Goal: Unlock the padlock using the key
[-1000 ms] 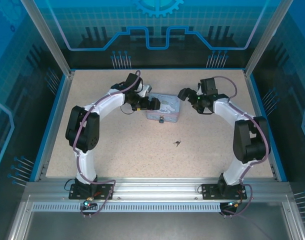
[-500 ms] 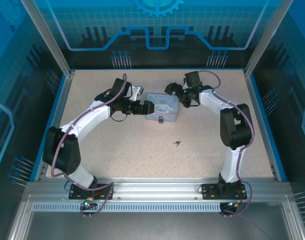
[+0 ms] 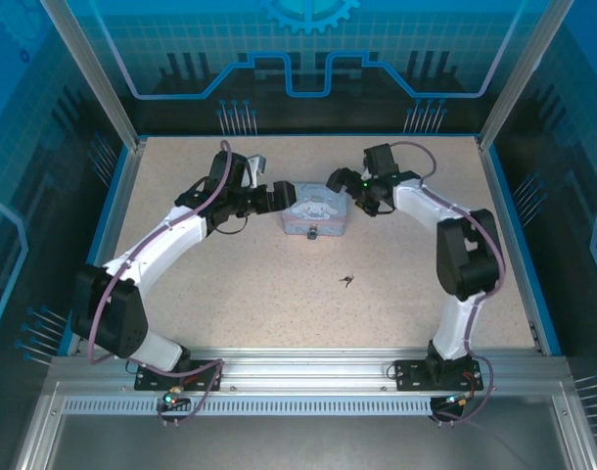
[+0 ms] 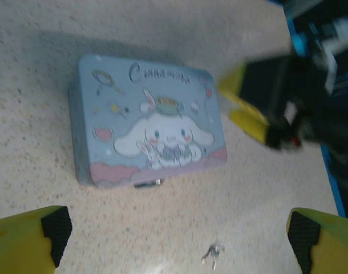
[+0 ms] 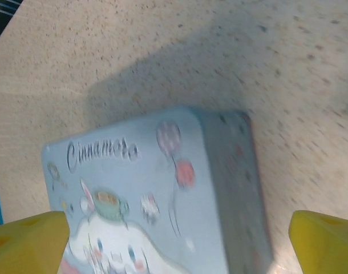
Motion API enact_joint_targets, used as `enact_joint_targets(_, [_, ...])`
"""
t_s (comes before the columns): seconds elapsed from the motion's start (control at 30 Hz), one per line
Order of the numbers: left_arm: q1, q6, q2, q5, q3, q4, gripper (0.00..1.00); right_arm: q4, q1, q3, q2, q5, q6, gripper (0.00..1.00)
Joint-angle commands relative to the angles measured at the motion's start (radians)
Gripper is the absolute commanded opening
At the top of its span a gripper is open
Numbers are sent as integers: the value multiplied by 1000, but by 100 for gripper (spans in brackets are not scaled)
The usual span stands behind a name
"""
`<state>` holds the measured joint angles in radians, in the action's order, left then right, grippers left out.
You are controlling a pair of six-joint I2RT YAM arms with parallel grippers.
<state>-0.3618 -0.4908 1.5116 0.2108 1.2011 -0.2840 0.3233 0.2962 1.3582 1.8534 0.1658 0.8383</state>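
Note:
The pale blue tin [image 3: 318, 209] with a cartoon lid lies at the table's middle back. The tiny dark padlock [image 3: 312, 233] hangs at its near side, seen as a thin dark bar [image 4: 148, 184] in the left wrist view. The small key [image 3: 347, 281] lies loose on the table nearer the front, also seen from the left wrist [image 4: 213, 255]. My left gripper [image 3: 276, 193] is open just left of the tin, its pads [image 4: 55, 227] wide apart. My right gripper [image 3: 338, 182] is open at the tin's far right corner, over the lid [image 5: 162, 200].
The speckled table [image 3: 230, 294] has a blue raised rim [image 3: 117, 206] on the left, back and right. Glass walls with aluminium posts stand around it. The right gripper's yellow fingers [image 4: 245, 111] show blurred beyond the tin in the left wrist view.
The left arm has stretched out, its elbow swinging down and left, and its gripper backed off to the tin's left. The right gripper moved left to the tin's far right corner.

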Motion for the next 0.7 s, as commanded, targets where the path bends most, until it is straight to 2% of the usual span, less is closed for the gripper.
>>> enact_joint_targets(0.0, [3,-127,45,-107,-21,146,99,81,34,-87,-151,-64,-112,100])
enact_joint_targets(0.2, [-3,-220,75,-154,-123,308,99,247,123,-228,-297,-81,-333,99])
enact_joint_targets(0.3, [-3,-245,67,-166,-191,368,99,328,181,-285,-350,-114,-409,90])
enact_joint_targets(0.5, [-2,-242,67,-154,-207,392,99,411,295,-389,-402,-234,-441,81])
enact_joint_targets(0.67, [-2,-264,79,-143,-207,396,99,384,322,-416,-362,-268,-448,75])
